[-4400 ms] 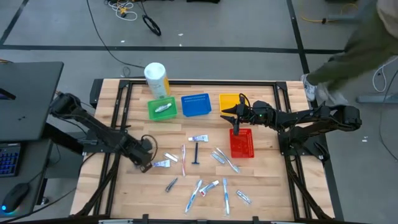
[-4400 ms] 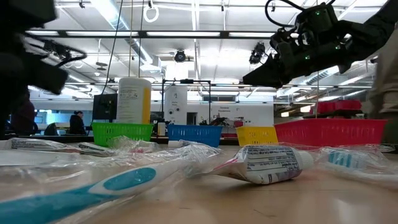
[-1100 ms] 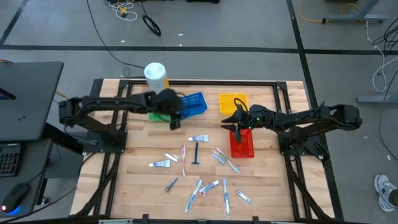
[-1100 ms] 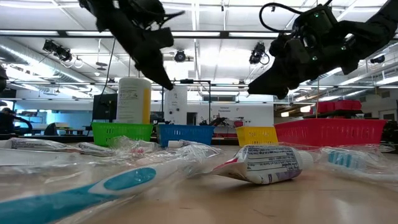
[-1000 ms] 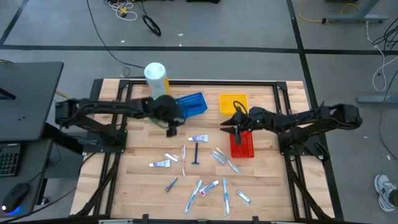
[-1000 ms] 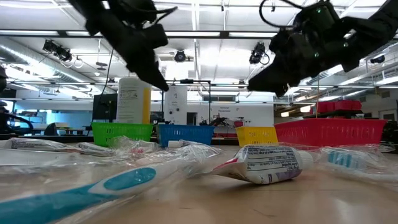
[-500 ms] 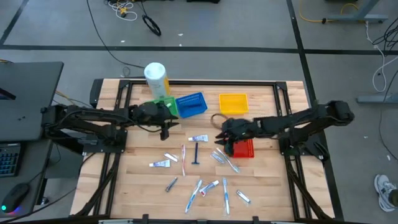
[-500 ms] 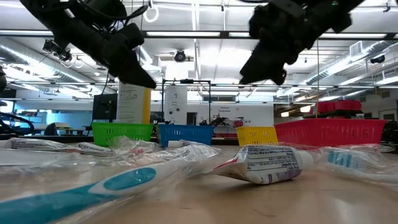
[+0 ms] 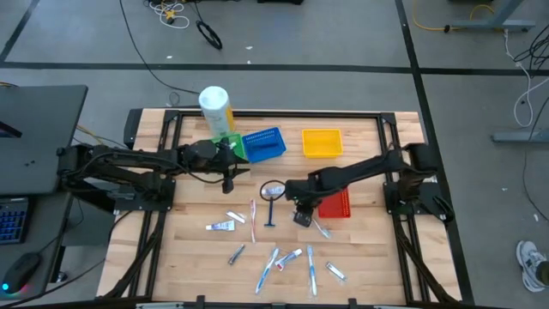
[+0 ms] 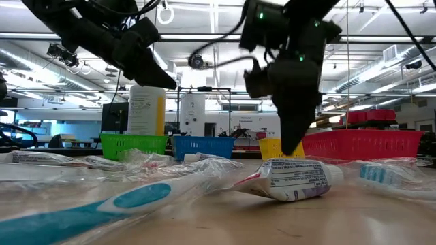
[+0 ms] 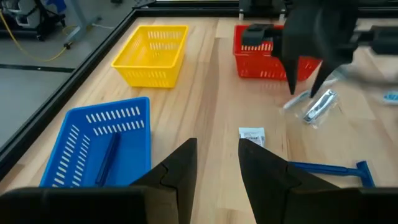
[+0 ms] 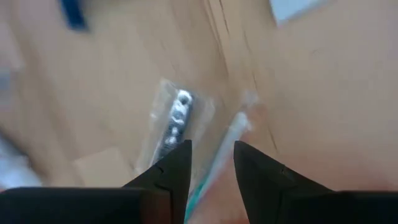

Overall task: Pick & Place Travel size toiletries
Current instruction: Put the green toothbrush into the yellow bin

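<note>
Several toiletries lie loose on the wooden table: a small white tube, a blue razor, a toothbrush, another tube, and more brushes near the front edge. My right gripper hangs open, pointing down, just above a silver plastic-wrapped item and a wrapped toothbrush. My left gripper is open and empty, in the air near the blue basket. In the left wrist view a blue item lies inside that basket.
Along the far side stand a white-and-yellow bottle, a green basket partly under the left arm, the blue basket and a yellow basket. A red basket sits right beside my right gripper.
My right gripper has swung from above the red basket toward the table's left and near side, tipped to point down, and dropped low over the wrapped items. My left gripper has risen and moved toward the right and far side, near the blue basket. No toiletry has moved.
</note>
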